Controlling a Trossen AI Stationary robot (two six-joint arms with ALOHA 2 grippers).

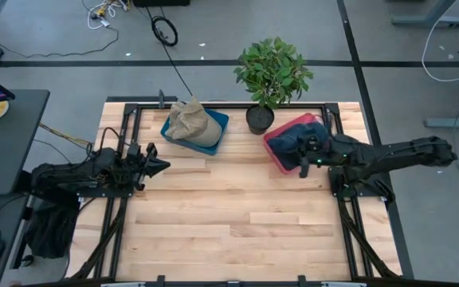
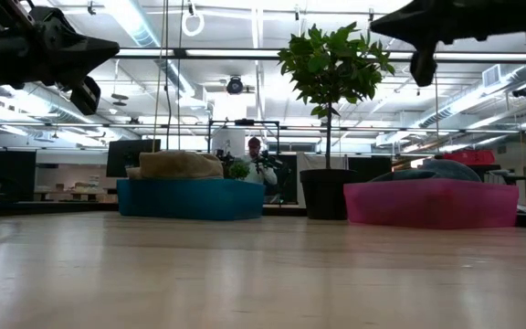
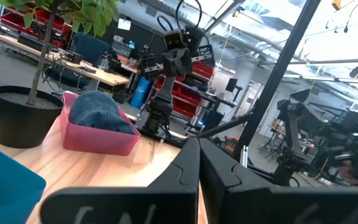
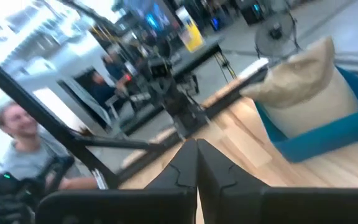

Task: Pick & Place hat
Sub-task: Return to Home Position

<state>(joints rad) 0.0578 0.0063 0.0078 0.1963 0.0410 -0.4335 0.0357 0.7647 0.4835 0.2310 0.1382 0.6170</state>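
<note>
At the back of the pale wooden table (image 1: 237, 215), toward its left: a blue rectangular plastic bin (image 1: 221, 124), holding a crumpled tan-brown cloth cap (image 1: 190, 119) that rises above its rim. Just beside it, a leafy green plant in a black pot (image 1: 271, 76). Next along, a pink plastic bin (image 1: 274, 150) holding a dark blue cap (image 1: 292, 137).

Left gripper (image 1: 159, 167): hanging above the table's left side, well apart from the blue bin, fingers pressed together tip to tip, gripping nothing.

Right gripper (image 1: 303, 163): hanging over the near edge of the pink bin, fingers likewise closed on each other, empty.

In the low view, both high above the tabletop.

Beyond the table, a seated person in a grey shirt (image 4: 23, 155). Lettering on the room's signs and red crates too blurred to read.
</note>
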